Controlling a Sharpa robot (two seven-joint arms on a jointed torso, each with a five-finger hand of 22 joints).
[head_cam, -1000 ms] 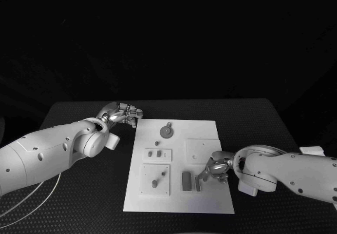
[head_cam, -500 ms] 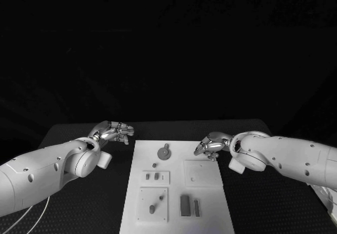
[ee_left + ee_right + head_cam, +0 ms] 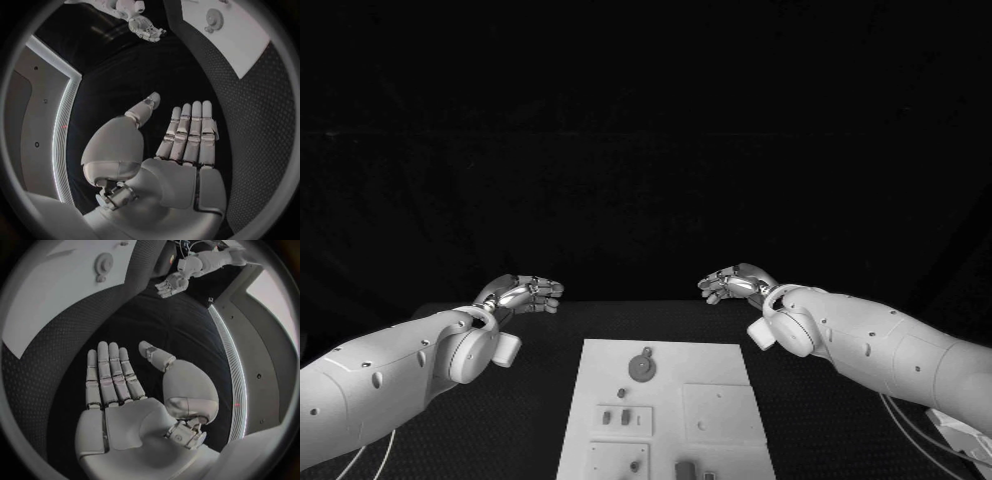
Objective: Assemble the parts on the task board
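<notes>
The white task board (image 3: 718,365) lies in the middle of the black table, with a round grey part (image 3: 642,366) near its far edge and small grey parts (image 3: 620,415) in plates nearer me. My left hand (image 3: 519,294) is raised beyond the board's far left corner. My right hand (image 3: 736,283) is raised beyond its far right corner. In the wrist views the left hand (image 3: 181,145) and the right hand (image 3: 119,385) are flat, fingers straight, and hold nothing. Each wrist view also shows the board (image 3: 231,35) (image 3: 56,285) and the other hand (image 3: 140,22) (image 3: 172,286).
Black table surface (image 3: 819,400) runs along both sides of the board. Beyond the table's far edge the room is dark. Thin cables (image 3: 372,455) hang under my left arm.
The camera has tilted up. My right hand has left the parts at the board's near right and moved past its far right corner. My left hand has moved slightly.
</notes>
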